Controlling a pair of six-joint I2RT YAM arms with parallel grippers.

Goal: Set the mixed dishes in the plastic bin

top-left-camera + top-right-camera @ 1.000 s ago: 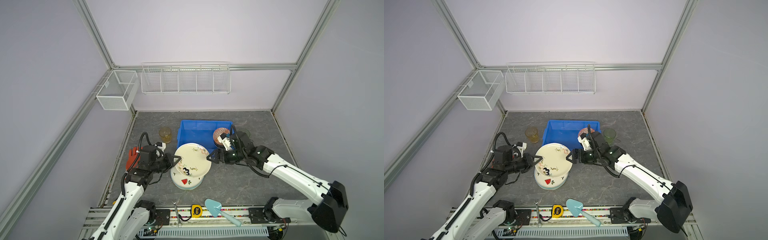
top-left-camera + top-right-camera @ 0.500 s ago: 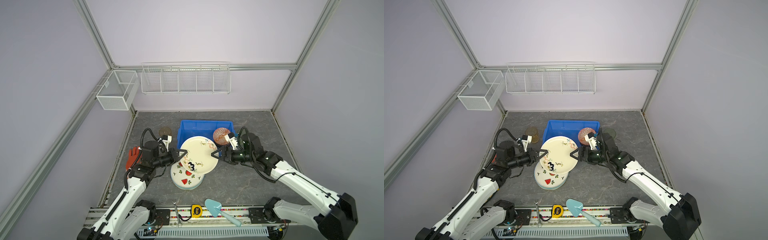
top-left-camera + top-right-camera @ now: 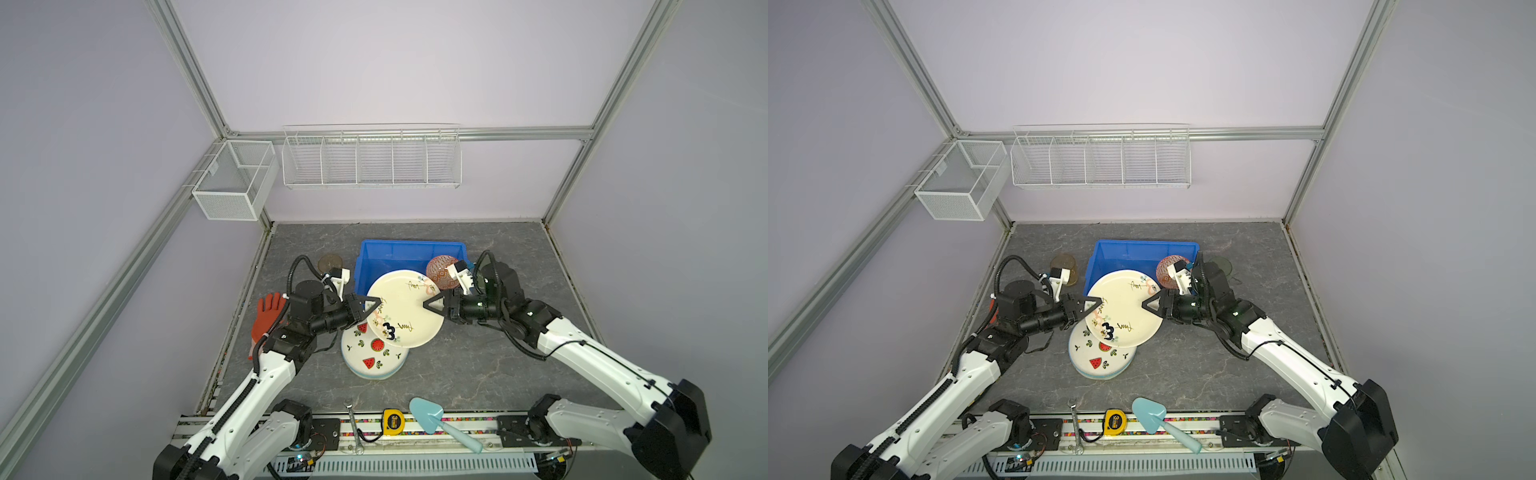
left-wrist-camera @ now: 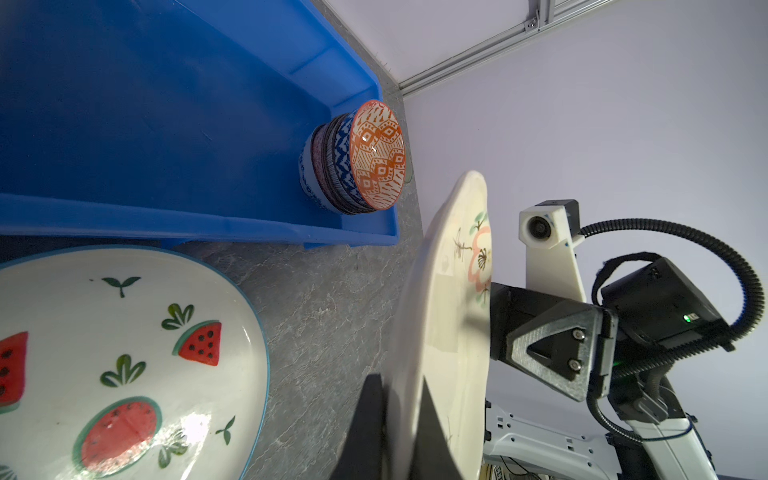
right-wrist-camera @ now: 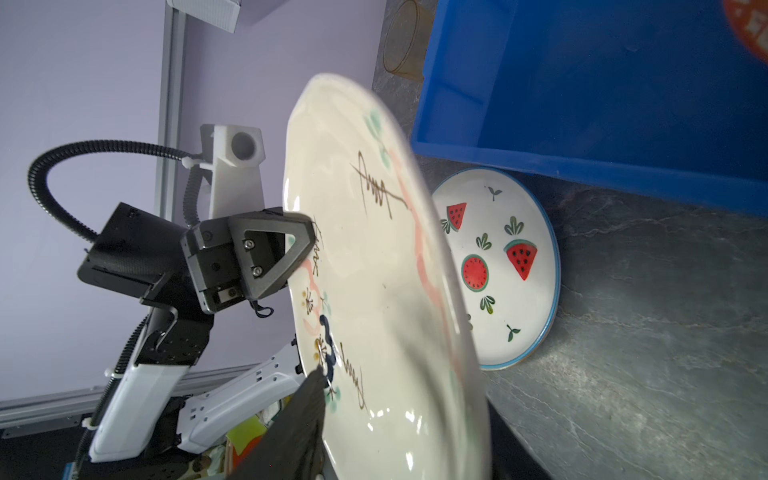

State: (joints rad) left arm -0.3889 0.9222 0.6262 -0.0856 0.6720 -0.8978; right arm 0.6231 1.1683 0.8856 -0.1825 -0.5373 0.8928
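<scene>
Between your two tools, over the middle of the bench (image 3: 478, 374), the cream plate (image 3: 405, 309) hangs clear of the surface. Your left tool (image 3: 376, 305) is clamped tight on its rim at 9 o'clock. The left wrist view shows its fingers (image 4: 363, 432) pinching the edge from both faces. Your right tool (image 3: 429, 305) meets the rim at 3 o'clock. Its jaws straddle the edge, with one finger (image 4: 519, 307) against the painted face. They stand slack, and the other finger is partly hidden behind the plate.

At 12 o'clock from the plate lies the bin (image 3: 409, 249). In both top views the plate's far edge overlaps the bin's near wall. Stacked bowls (image 3: 440, 272) sit in the bin's corner, at about 1 o'clock from the plate, just beside your right wrist camera. At 7 o'clock, partly under the cream plate, the melon plate (image 3: 370, 359) rests on the bench. An amber cup (image 3: 330, 262) stands outside the bin at 10 o'clock, and a green cup (image 3: 1221, 264) stands at 2 o'clock, beyond the bin's other side.
</scene>
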